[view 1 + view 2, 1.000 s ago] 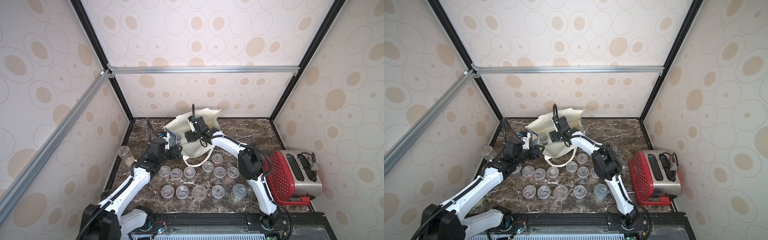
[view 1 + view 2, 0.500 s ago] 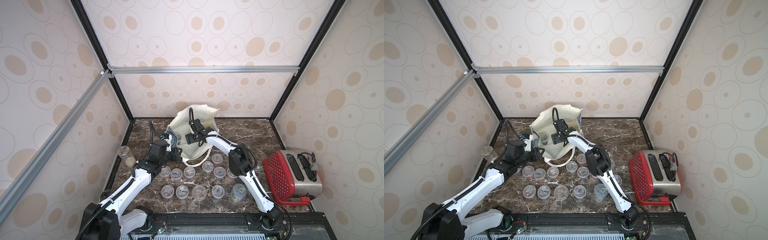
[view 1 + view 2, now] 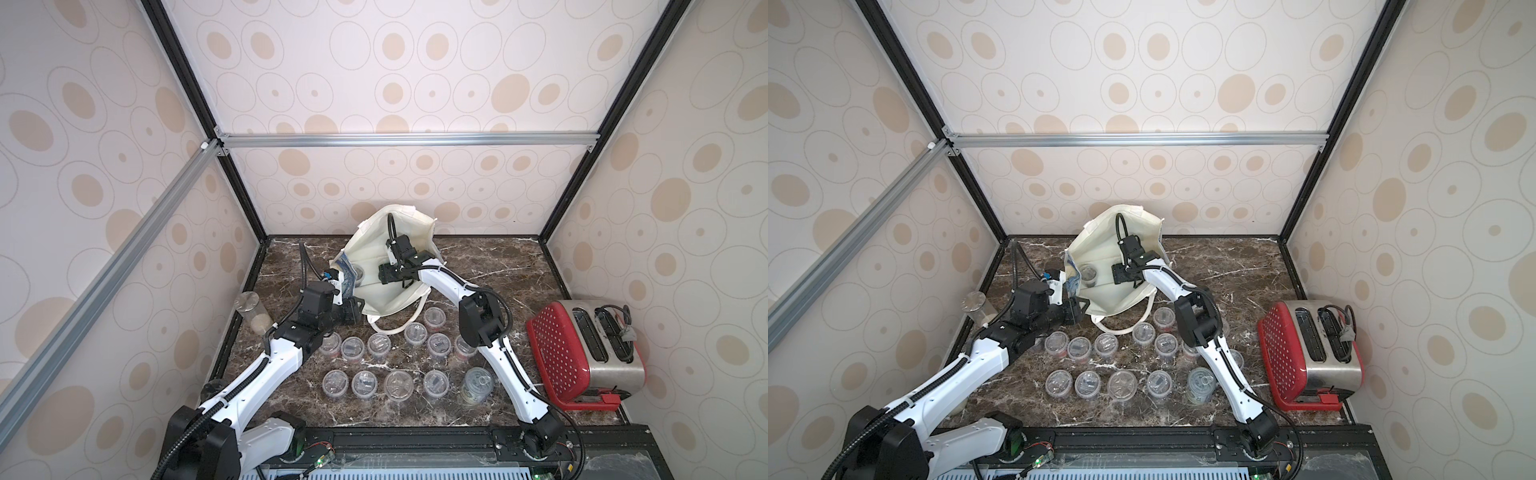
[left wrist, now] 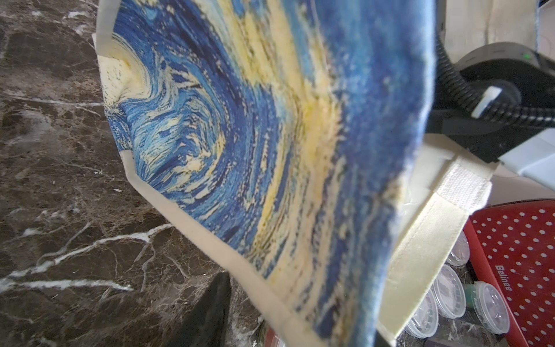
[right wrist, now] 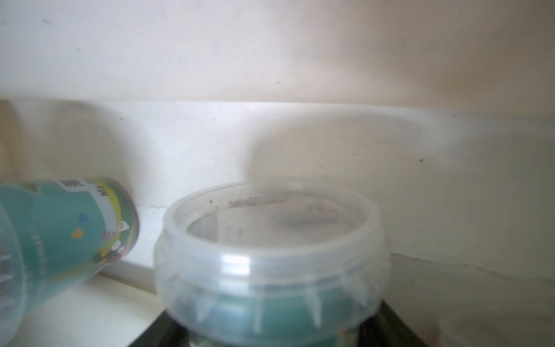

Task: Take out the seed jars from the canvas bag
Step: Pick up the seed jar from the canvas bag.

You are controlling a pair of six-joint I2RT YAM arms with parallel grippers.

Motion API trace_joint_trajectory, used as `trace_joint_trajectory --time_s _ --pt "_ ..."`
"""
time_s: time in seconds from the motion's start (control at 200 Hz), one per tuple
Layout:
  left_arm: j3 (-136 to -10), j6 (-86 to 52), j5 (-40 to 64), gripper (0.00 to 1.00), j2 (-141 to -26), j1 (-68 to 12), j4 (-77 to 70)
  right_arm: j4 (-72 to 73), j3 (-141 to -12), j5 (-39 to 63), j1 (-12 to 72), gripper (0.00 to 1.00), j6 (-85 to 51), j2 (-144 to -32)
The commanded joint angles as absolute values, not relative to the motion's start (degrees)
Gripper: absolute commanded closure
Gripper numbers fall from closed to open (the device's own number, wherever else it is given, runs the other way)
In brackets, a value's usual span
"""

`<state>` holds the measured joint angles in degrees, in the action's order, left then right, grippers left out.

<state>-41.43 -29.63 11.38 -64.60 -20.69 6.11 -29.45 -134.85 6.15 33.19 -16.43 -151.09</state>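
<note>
Within the canvas bag, a lidded seed jar stood lid-up directly before the right jaws, a teal-labelled jar on its side beside it; the left jaws, at the bag's outer wall, were farther; neither pair's closure could be told.

Marble table carries canvas bag, seed jars, grain cylinder and red toaster.
</note>
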Motion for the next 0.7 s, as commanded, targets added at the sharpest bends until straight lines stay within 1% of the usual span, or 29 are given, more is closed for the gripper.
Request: trace_joint_trajectory --time_s 0.0,0.11,0.245,0.35,0.52,0.695 --pt "-42.86 -28.04 10.28 0.49 -63.31 -20.92 7.9 -22.43 -127.33 10.29 32.87 0.3 -16.09 -145.07" --pt "-43.13 -28.1 9.98 0.47 -62.6 -20.92 7.91 -16.29 -120.95 11.41 32.87 0.31 -15.22 -140.0" --pt "-43.36 -28.39 10.15 0.47 -62.14 -20.9 7.33 -7.9 -113.09 11.13 32.96 0.36 -13.86 -134.14" --pt "-43.55 -28.39 9.95 0.46 -62.18 -20.92 7.29 -5.07 -110.19 10.31 32.96 0.37 -12.99 -131.83" --pt "-43.51 -28.56 10.2 0.45 -62.4 -20.92 7.21 -5.65 -109.09 9.95 32.96 0.37 -12.33 -131.45" --pt "-43.56 -28.56 10.28 0.42 -62.44 -20.92 7.31 -16.27 -117.37 8.33 32.96 0.3 -14.24 -137.24"
